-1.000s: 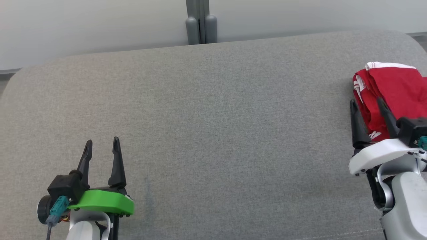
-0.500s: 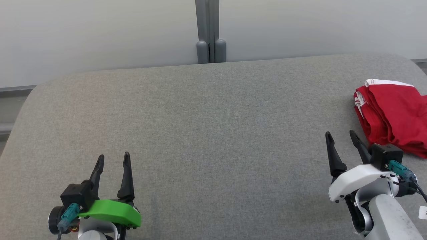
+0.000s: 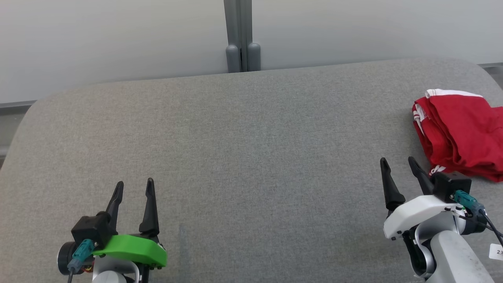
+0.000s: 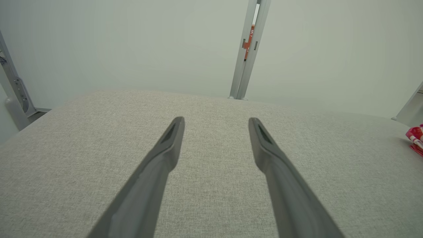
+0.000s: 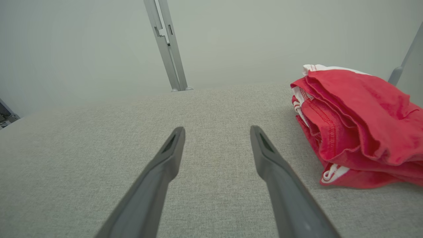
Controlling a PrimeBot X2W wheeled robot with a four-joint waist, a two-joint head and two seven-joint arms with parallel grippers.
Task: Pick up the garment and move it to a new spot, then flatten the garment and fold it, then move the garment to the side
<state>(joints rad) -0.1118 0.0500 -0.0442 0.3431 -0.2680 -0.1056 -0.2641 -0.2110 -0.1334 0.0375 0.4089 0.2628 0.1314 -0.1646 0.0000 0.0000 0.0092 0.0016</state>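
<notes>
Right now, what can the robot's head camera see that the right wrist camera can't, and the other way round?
Head view: the open left gripper on its green mount, and the right arm's white mount. Right wrist view: close up, the stitched seams in the red garment. Both: that garment, the open right gripper, the grey padded surface and the grey post behind it.

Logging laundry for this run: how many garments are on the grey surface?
1. The folded red garment with white trim lies at the grey padded surface's right end, beyond the open right claw, untouched. The head view crops it, so more may be hidden.
</notes>
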